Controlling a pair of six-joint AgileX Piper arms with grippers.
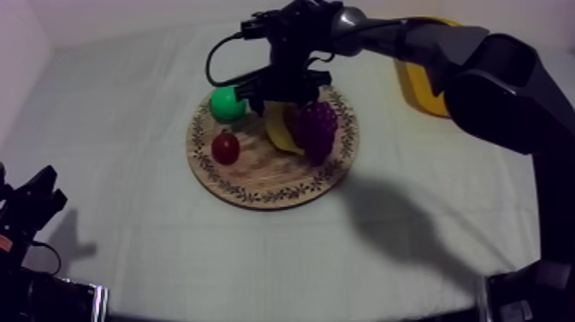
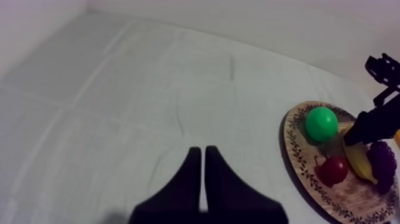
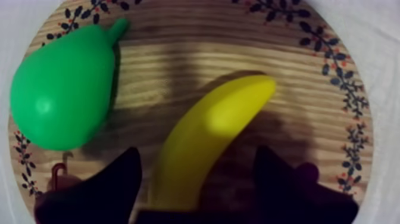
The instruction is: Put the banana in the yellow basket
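Four toy fruits lay on the round wooden board [image 1: 257, 175] when I checked the feeds: a green pear [image 1: 228, 103] at its far left edge, a small red fruit [image 1: 226, 147] nearer me on the same side, the banana [image 1: 278, 128] towards the middle, and a bunch of grapes [image 1: 317, 128] touching the banana's right flank. The banana had not left the board; it rested flat on the wood, well apart from the yellow basket [image 1: 423, 86], which sat on the cloth [image 1: 128, 248] beyond the board at the far right, partly hidden behind my right arm. That arm reached in from the upper right, and the right gripper [image 1: 282, 90] hung low over the far side of the board, between the pear and the grapes. From its own camera I saw the gripper [image 3: 197, 158] released, its black fingers [image 3: 113, 184] spread to either side of the banana [image 3: 214, 131], one on the pear's [image 3: 62, 95] side and one on the other, with a strip of wood [image 3: 178, 47] showing between each finger and the yellow skin (so nothing was gripped). My left gripper [image 1: 30, 201] sat at rest low at the left of the table, far from the board. Its camera showed it [image 2: 204, 152] clenched on nothing, the two fingers lying together as a narrow wedge above bare cloth, and beyond them the board [image 2: 297, 161] with the pear [image 2: 321, 123], the red fruit [image 2: 333, 170], the banana [image 2: 359, 164] and the grapes [image 2: 384, 161], the right gripper [image 2: 372, 125] poised just above the banana.
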